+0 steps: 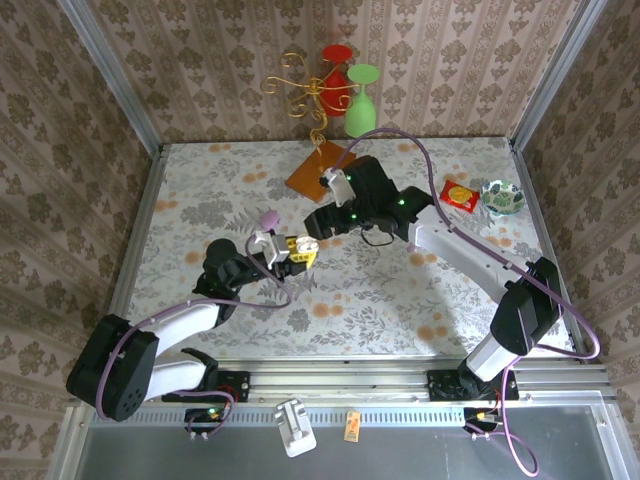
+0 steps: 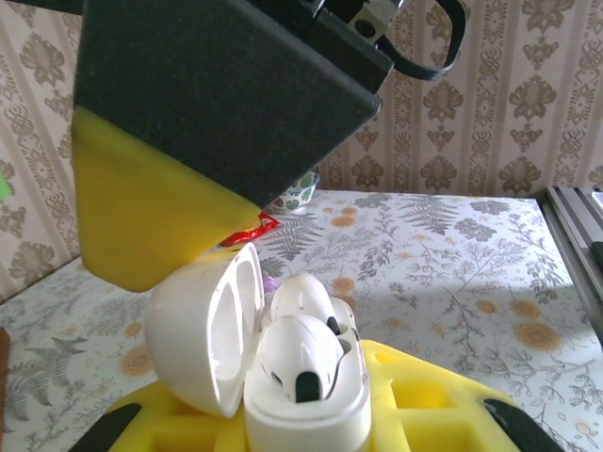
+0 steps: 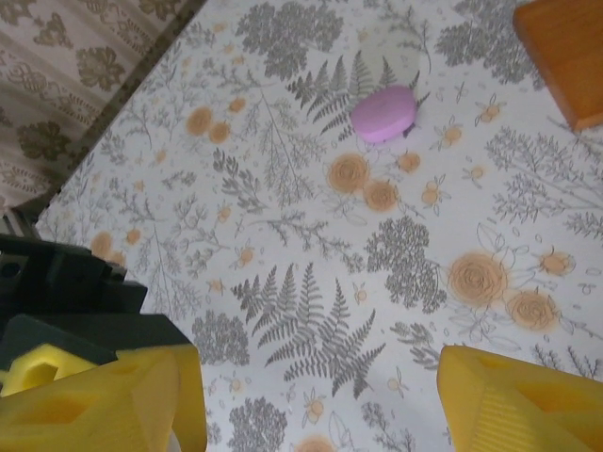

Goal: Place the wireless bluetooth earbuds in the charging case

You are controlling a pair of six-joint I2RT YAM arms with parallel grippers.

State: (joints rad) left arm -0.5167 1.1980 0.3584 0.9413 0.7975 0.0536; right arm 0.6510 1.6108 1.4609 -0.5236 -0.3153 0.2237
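The white charging case (image 2: 306, 414) stands with its lid (image 2: 203, 339) swung open to the left. My left gripper (image 2: 306, 431) is shut on it between yellow pads (image 2: 443, 405). Two white earbuds sit in the case's wells. The near earbud (image 2: 300, 353) stands proud and the far earbud (image 2: 306, 299) is behind it. From above, the case (image 1: 308, 247) sits at my left gripper (image 1: 292, 250). My right gripper (image 1: 320, 224) hovers just beyond it; one of its fingers (image 2: 141, 217) hangs over the lid. My right gripper (image 3: 316, 405) is open with only tablecloth between its fingers.
A purple pebble-shaped case (image 3: 383, 113) lies on the floral cloth, left of an orange wooden board (image 1: 322, 170). A gold stand with red and green glasses (image 1: 340, 90) is at the back. A red packet (image 1: 459, 195) and a small bowl (image 1: 502, 197) sit far right.
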